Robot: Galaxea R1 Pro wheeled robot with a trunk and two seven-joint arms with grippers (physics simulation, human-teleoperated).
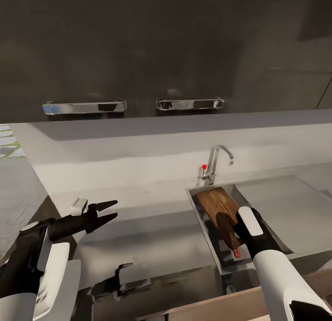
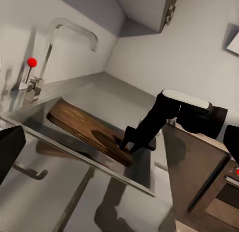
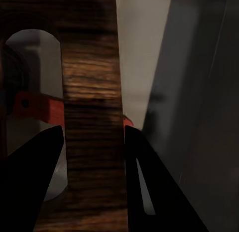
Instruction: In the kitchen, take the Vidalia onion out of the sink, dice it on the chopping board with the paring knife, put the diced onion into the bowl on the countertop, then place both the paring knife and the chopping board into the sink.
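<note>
Head view: chopping board (image 1: 217, 209) is lying tilted inside the sink (image 1: 208, 238), below the tap (image 1: 216, 162). Right gripper (image 1: 230, 229) is gripping the board's handle end; a red-orange bit of paring knife (image 1: 236, 253) is showing beside it. Left gripper (image 1: 107, 212), fingers spread wide, is hovering over the worktop (image 1: 152, 238), well apart from sink.

Left wrist view: right gripper (image 2: 130, 146) is touching board (image 2: 84, 129) in sink (image 2: 144, 177).

Right wrist view: fingers (image 3: 35, 167) are clamping board's wood strip (image 3: 92, 117) w/ knife handle (image 3: 37, 108) behind.
</note>
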